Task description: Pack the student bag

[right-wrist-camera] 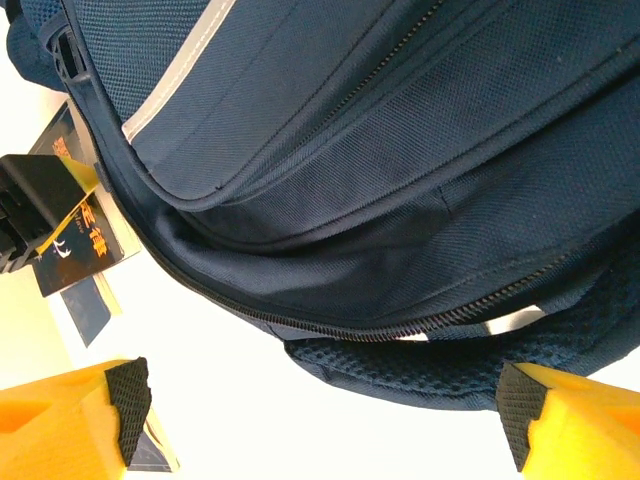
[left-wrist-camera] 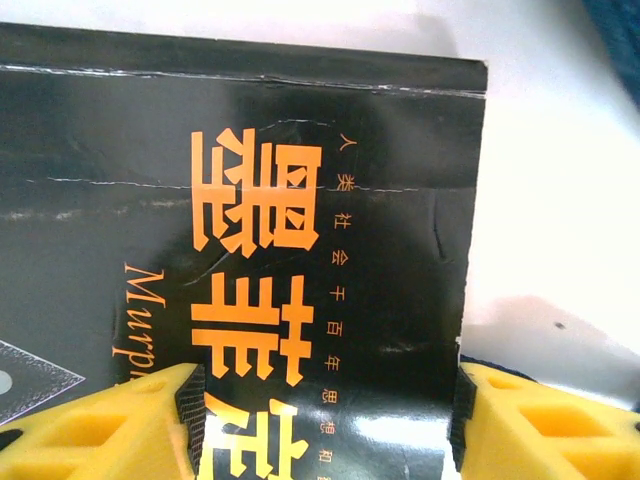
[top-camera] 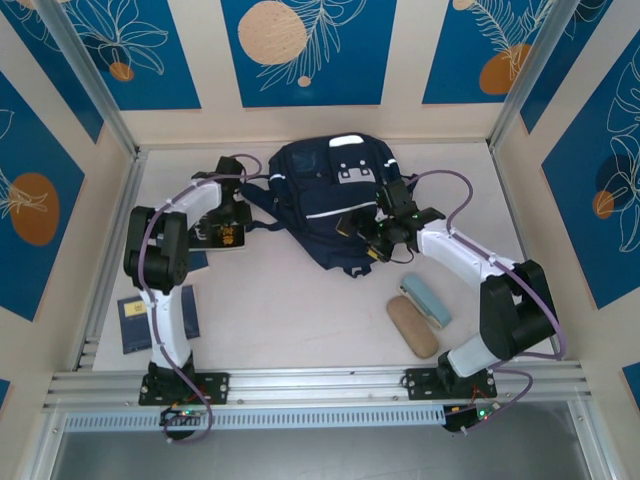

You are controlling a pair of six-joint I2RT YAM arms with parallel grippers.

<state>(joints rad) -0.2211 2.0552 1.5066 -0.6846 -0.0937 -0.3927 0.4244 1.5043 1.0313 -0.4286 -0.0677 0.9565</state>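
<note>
The student bag (top-camera: 325, 190), navy with white trim, lies at the back middle of the table. My left gripper (top-camera: 228, 220) is at its left, over a black book (top-camera: 226, 238) with orange characters. In the left wrist view the book (left-wrist-camera: 300, 180) lies behind the left gripper (left-wrist-camera: 325, 415), whose jaws stand apart: the left finger is over the cover, the right finger at the book's right edge. My right gripper (top-camera: 373, 233) is at the bag's near right edge. It (right-wrist-camera: 320, 410) is wide open, with the bag's zipper seam (right-wrist-camera: 400, 325) and mesh padding (right-wrist-camera: 420, 370) just beyond the fingertips.
A blue notebook (top-camera: 158, 320) lies near the left arm's base. A tan case (top-camera: 412, 327) and a pale blue case (top-camera: 427, 300) lie side by side at the near right. A metal rail (top-camera: 320, 385) runs along the table's front edge.
</note>
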